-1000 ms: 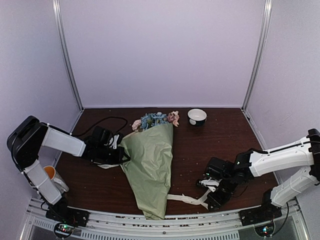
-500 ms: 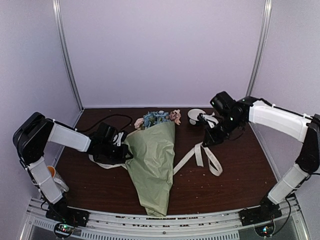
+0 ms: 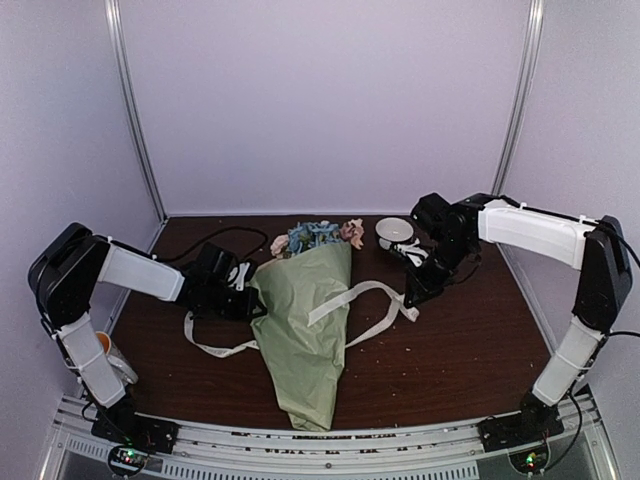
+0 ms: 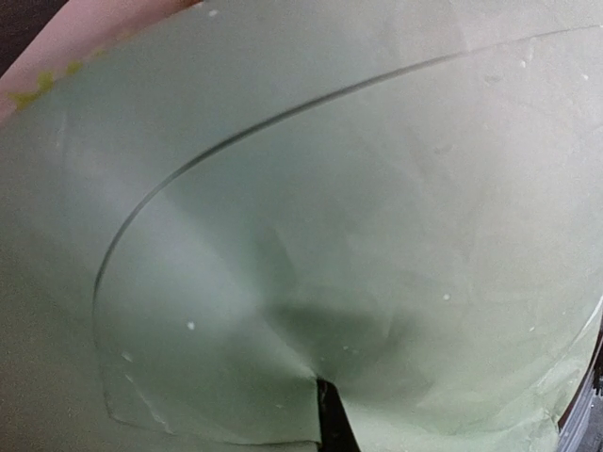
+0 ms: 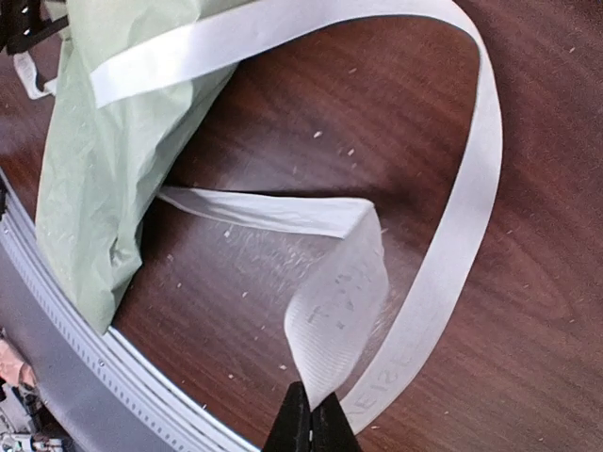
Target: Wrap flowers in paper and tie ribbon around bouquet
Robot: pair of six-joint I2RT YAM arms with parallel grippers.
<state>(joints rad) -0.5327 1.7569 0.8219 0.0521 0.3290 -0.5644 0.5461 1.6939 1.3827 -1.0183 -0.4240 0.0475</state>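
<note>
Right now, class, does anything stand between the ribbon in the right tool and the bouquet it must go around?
Nothing visible does. The ribbon, pinched in the right tool, curves over partway across the bouquet.

Left wrist cam is basically all paper (image 4: 301, 226), soft and blurry, with one of its own fingertips showing. From above, the left gripper (image 3: 244, 304) tips vanish at the paper's edge, and the flowers (image 3: 312, 238) show only blooms. The ribbon (image 5: 344, 301) lettering is too blurry to read.
</note>
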